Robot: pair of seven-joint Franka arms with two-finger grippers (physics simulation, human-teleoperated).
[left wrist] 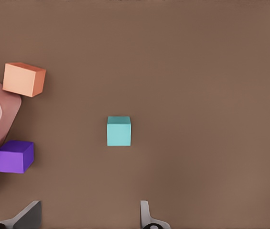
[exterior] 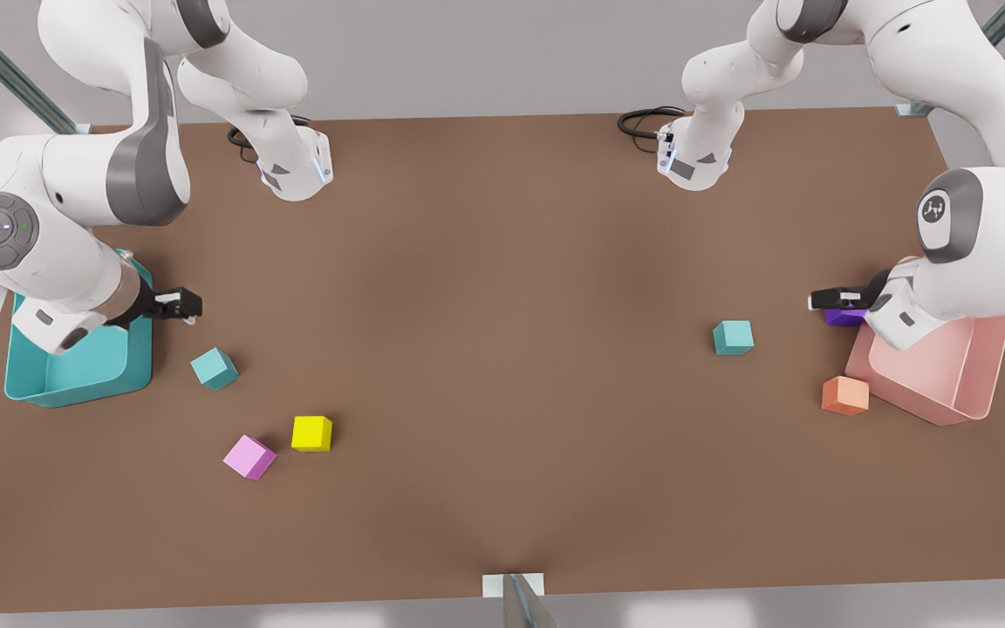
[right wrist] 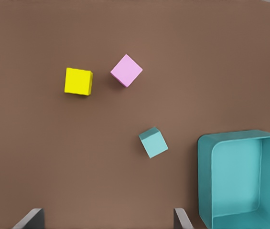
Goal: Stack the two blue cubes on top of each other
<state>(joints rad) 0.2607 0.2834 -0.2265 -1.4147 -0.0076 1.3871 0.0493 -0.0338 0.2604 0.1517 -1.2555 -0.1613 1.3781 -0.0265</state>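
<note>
Both blue cubes rest on the brown worktop (exterior: 502,366), well apart from each other and not yet stacked. The first blue cube (exterior: 733,337) lies toward the front view's right, near the orange cube (exterior: 845,395) and the pink bin (exterior: 947,375). The second blue cube (exterior: 215,368) lies toward the front view's left, near the teal bin (exterior: 79,371), with the yellow cube (exterior: 311,433) and pink cube (exterior: 249,457) farther out on the worktop.

The left claw (exterior: 825,300) hangs at the front view's right, above the purple cube (exterior: 844,317) beside the pink bin. In the left wrist view, its fingers (left wrist: 146,217) are spread wide with nothing between them, and the first blue cube (left wrist: 119,130) lies ahead of them, square to the frame and between the finger lines.

The right claw (exterior: 188,305) hangs at the front view's left, at the teal bin's edge. Its fingers (right wrist: 182,220) are also spread wide and empty. The second blue cube (right wrist: 153,142) lies ahead of them, turned at an angle and closer to one finger.

Each arm is the nearer one to its own cube. Both forearms reach nearly level across the worktop from their bins, with neither claw lowered to a cube. Judged from this layout, the next move is a descent onto one cube; the rotated cube would call for wrist alignment first.
</note>
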